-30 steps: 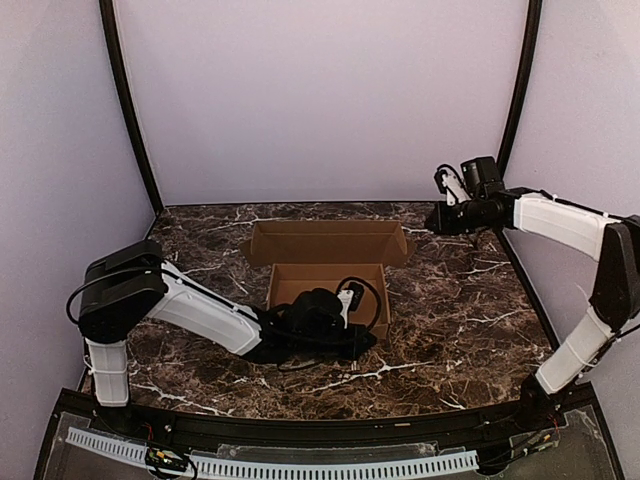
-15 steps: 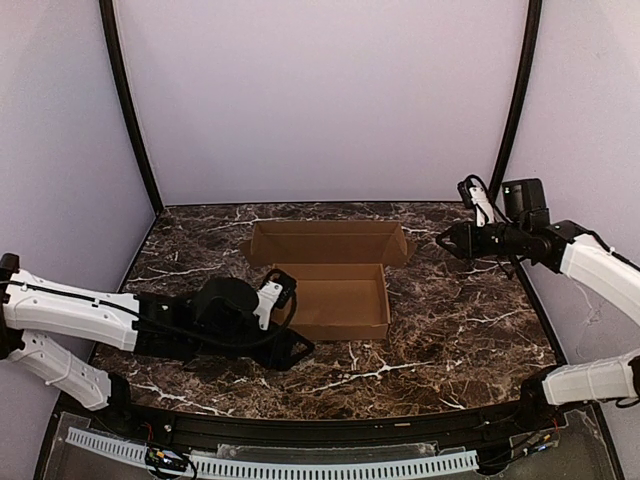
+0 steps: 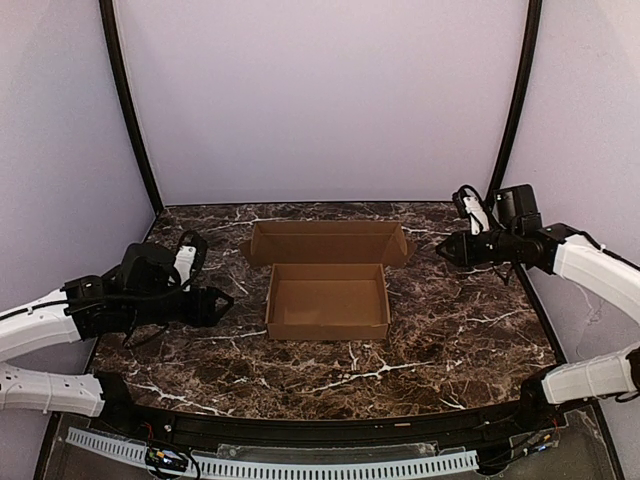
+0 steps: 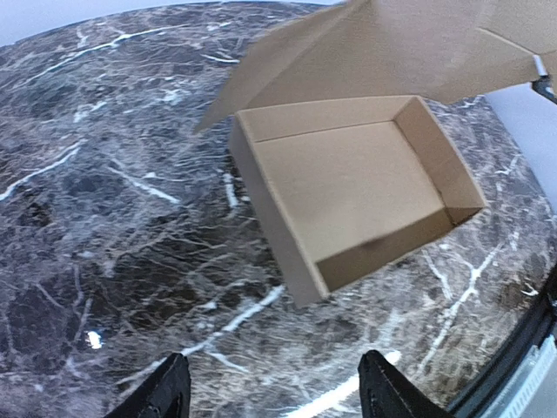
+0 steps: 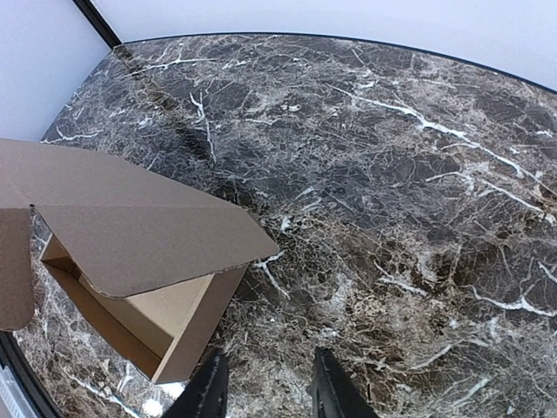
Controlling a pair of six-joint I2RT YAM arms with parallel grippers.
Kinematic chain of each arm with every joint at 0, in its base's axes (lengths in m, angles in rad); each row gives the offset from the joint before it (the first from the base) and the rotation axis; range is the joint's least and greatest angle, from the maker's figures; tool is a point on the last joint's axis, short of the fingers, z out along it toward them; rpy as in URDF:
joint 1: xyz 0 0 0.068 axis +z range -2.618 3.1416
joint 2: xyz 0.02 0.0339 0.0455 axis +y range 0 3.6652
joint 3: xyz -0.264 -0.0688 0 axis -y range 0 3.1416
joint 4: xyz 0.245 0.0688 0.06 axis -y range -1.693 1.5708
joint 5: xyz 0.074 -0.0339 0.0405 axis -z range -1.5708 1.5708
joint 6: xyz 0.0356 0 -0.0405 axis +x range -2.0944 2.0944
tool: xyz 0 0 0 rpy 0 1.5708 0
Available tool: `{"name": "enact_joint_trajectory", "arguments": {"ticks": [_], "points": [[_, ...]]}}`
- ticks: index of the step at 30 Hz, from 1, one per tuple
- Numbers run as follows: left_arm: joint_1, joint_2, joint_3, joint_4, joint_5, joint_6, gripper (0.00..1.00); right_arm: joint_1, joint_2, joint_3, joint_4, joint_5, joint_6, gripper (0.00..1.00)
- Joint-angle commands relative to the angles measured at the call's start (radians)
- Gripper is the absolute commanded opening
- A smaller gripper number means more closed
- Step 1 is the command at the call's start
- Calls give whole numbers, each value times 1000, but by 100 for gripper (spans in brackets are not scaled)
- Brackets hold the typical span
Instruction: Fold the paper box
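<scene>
Starting with the marble table [image 3: 450,340]: carries the paper box [image 3: 328,300] at its middle, long axis running left to right, tray open upward, lid [image 3: 325,243] laid open toward the far wall. Holds nothing inside, only bare cardboard floor. Lies to the right of the left gripper [image 3: 222,303], level with the tray's short left wall and apart from it, fingers spread wide around nothing. Lies to the left of the right gripper [image 3: 443,250], near the lid's right corner flap, fingers parted and likewise empty. Looks closest to the lid from the right, so probably calls for swinging that lid forward over the tray.
</scene>
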Motion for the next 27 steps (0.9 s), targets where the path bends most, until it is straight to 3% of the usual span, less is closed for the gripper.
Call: {"name": "enact_joint_trajectory", "arguments": {"ticks": [1,4,7,11,15,27], "points": [[152,31,-46,-9,115,57,64,6,39,36,19,10,-5,27],[260,77,-42,50,164,64,49,6,74,59,27,29,0,11],[352,132,-9,127,191,65,27,6,109,83,37,19,5,0],[441,255,71,213,289,63,3,0,161,95,73,-12,35,0],[509,405,148,304,422,39,1,0,193,97,130,-66,73,0],[519,623,351,328,553,51,1,20,314,133,207,-167,113,0]]}}
